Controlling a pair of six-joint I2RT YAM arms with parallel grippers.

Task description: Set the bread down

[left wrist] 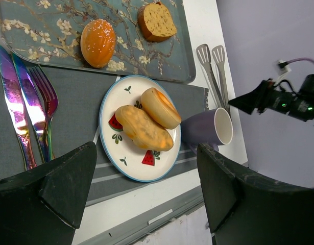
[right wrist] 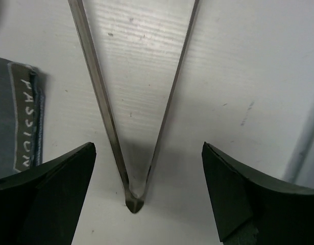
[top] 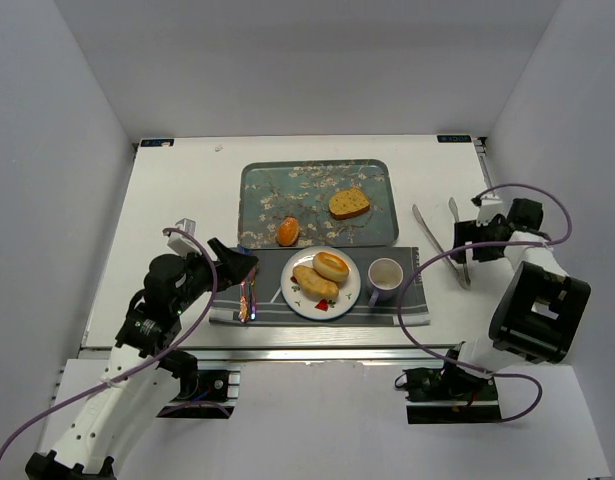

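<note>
Beside the plate [top: 292,297] — mug [top: 385,277], cutlery [top: 246,297], tongs [top: 442,244]; both arms' jaws wide, empty.

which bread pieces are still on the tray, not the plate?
Two: the round orange bun at the tray's near edge and the brown slice further right. The other two pieces sit on the plate.
</note>
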